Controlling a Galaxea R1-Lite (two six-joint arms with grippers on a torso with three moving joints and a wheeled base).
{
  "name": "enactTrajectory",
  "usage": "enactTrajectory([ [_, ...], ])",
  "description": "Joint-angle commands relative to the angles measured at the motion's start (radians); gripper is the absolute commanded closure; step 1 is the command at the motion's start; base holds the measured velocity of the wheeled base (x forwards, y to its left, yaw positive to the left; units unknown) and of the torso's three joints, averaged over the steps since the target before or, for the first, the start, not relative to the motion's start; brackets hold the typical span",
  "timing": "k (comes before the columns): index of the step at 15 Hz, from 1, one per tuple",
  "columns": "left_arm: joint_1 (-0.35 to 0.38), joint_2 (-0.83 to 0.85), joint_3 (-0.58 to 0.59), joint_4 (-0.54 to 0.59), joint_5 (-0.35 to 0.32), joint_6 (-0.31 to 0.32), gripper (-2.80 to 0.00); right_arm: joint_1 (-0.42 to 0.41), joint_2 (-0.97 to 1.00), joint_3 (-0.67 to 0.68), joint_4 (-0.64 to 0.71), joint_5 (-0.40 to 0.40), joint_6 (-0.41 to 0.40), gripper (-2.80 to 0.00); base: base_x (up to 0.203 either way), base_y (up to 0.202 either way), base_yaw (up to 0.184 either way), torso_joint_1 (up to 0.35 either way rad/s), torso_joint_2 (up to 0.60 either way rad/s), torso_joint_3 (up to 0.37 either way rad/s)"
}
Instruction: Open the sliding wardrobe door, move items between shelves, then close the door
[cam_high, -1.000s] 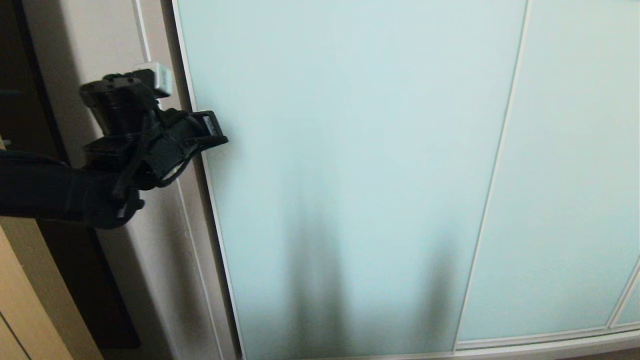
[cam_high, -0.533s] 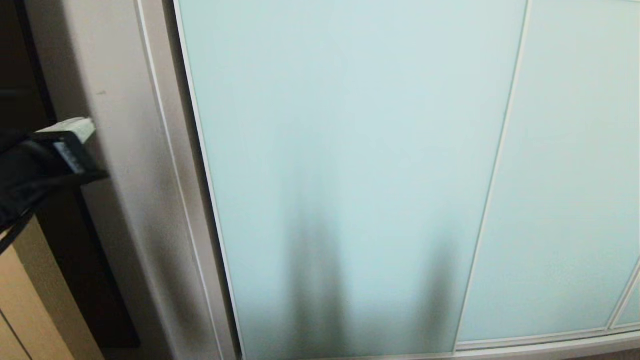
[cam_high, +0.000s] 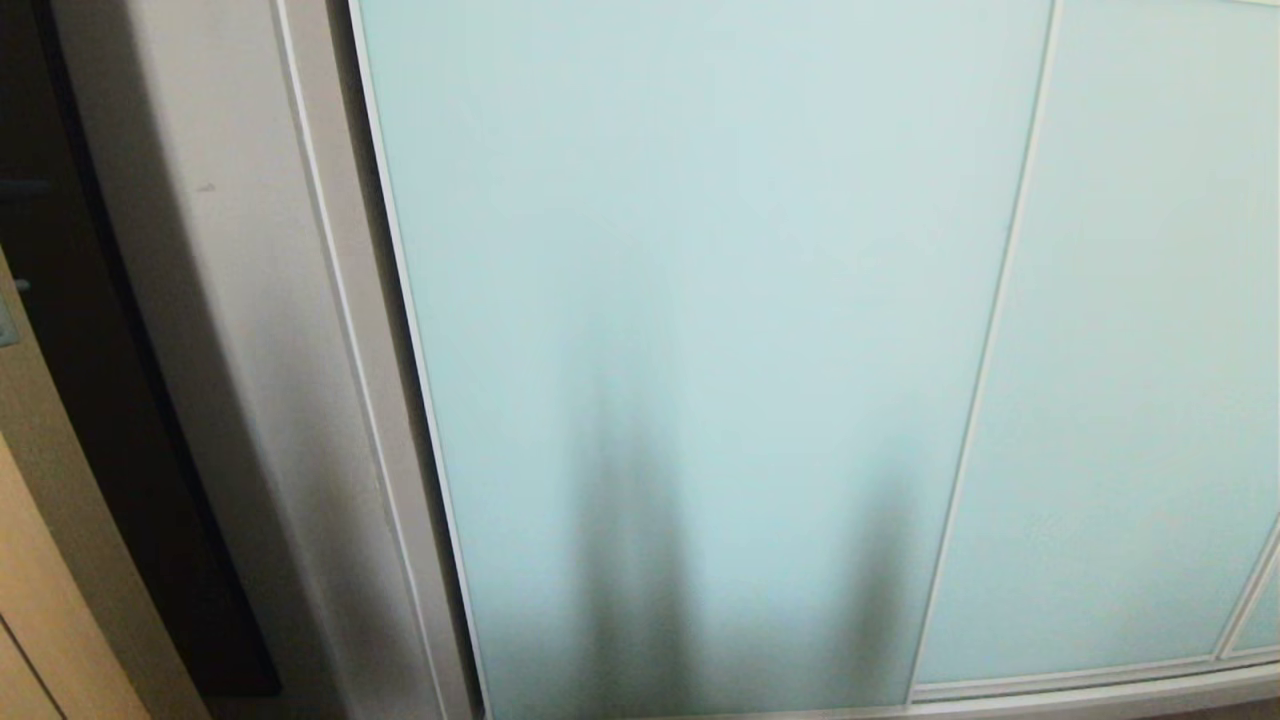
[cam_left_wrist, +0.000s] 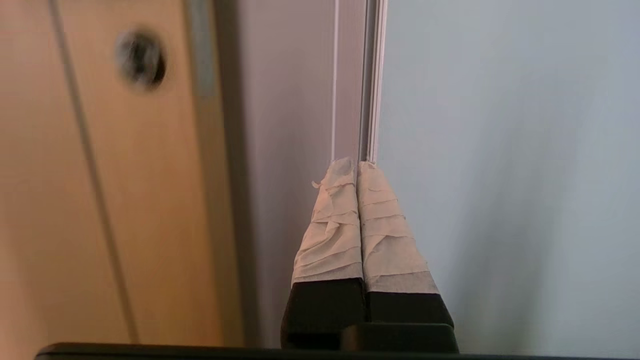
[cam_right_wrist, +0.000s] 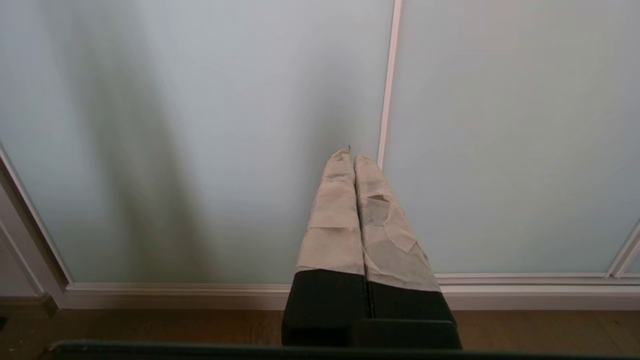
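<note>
Frosted aqua glass fills nearly the whole head view: the sliding wardrobe door (cam_high: 690, 330) stands shut, its slim pale frame running down beside the plain white side panel (cam_high: 230, 330), which lies to the door's left. A second glass panel (cam_high: 1140, 350) sits to the door's right, past a thin vertical frame strip. Left of the side panel there is a dark gap and a strip of tan wood furniture (cam_high: 40, 600). Neither arm shows in this view. The wardrobe is the only container, and with the door shut no shelf or cushion can be seen; two dark blurs low on the glass cannot be identified.

From the left wrist view, the left gripper (cam_left_wrist: 358, 167) has its taped fingers pressed together on nothing, tips aimed at the door's left frame edge (cam_left_wrist: 372, 75), where the glass meets the side panel. Whether they touch it I cannot tell. Tan wooden furniture with a dark round knob (cam_left_wrist: 140, 57) lies beyond the side panel, away from the door.

From the right wrist view, the right gripper (cam_right_wrist: 352, 157) is likewise pressed together and empty, pointing low at the door near the frame strip, above the bottom rail (cam_right_wrist: 250, 290) and the wooden floor (cam_right_wrist: 150, 325).

Judging by the shut door alone, either nothing has begun or everything is finished; the pictures do not settle which.
</note>
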Motion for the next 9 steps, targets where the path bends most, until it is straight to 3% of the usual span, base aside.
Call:
enactTrajectory([
  [1, 0.002, -0.281, 0.038, 0.221, -0.027, 0.0, 0.0, 0.0, 0.0, 0.0, 0.0, 0.0, 0.0, 0.0, 0.0, 0.0, 0.0, 0.0, 0.0, 0.0],
  [3, 0.003, -0.404, 0.082, 0.342, -0.052, 0.001, 0.0, 0.0, 0.0, 0.0, 0.0, 0.0, 0.001, 0.0, 0.0, 0.0, 0.0, 0.0, 0.0, 0.0],
  [5, 0.003, -0.454, 0.204, 0.374, -0.055, 0.0, 0.0, 0.0, 0.0, 0.0, 0.0, 0.0, 0.0, 0.0, 0.0, 0.0, 0.0, 0.0, 0.0, 0.0],
  [7, 0.003, -0.457, 0.345, 0.29, -0.059, 0.005, 0.0, 0.0, 0.0, 0.0, 0.0, 0.0, 0.001, 0.0, 0.0, 0.0, 0.0, 0.0, 0.0, 0.0],
  [9, 0.003, -0.459, 0.412, 0.157, -0.144, 0.002, 0.0, 0.0, 0.0, 0.0, 0.0, 0.0, 0.0, 0.0, 0.0, 0.0, 0.0, 0.0, 0.0, 0.0],
])
